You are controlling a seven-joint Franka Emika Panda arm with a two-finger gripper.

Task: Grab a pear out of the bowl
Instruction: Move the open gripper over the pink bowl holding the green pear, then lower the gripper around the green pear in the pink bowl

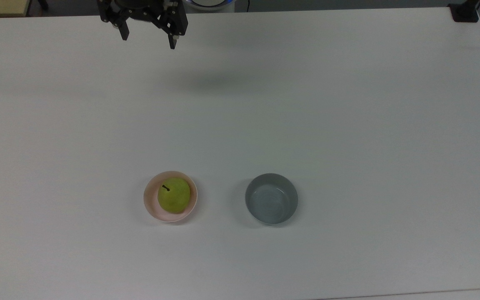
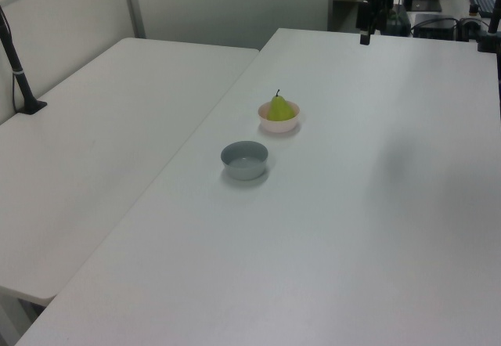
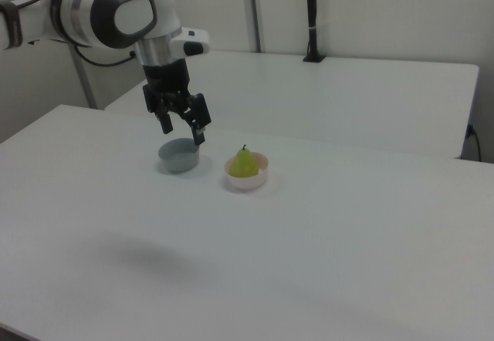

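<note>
The pale pink bowl (image 1: 170,196) holds the yellow-green pear (image 1: 174,195), which sits upright with its short dark stem (image 1: 166,188) pointing up and tilted a little toward the top view's left; the fruit takes up most of the bowl's inside, leaving a crescent of bare pink showing on the top view's left and lower side. Just beside it, to the top view's right and not touching, stands the grey bowl (image 1: 271,198), with nothing in it that I can see. Both bowls rest on the white table (image 1: 348,125), in its nearer half as the top view shows it. My gripper (image 1: 148,41) hangs in the air above the table's far edge in the top view, well apart from both bowls, and my two black fingers (image 1: 172,41) are spread wide with nothing between them. In the right view my gripper (image 3: 182,133) shows in front of the grey bowl (image 3: 179,156), with the pear (image 3: 245,163) in its pink bowl (image 3: 247,176) to the right view's right. A faint shadow (image 1: 219,81) lies on the tabletop between me and the bowls. The surface around the bowls is bare on every side. In the left view a second white table (image 2: 94,142) runs alongside, a narrow seam between the two. I can read no writing or labels on anything.
</note>
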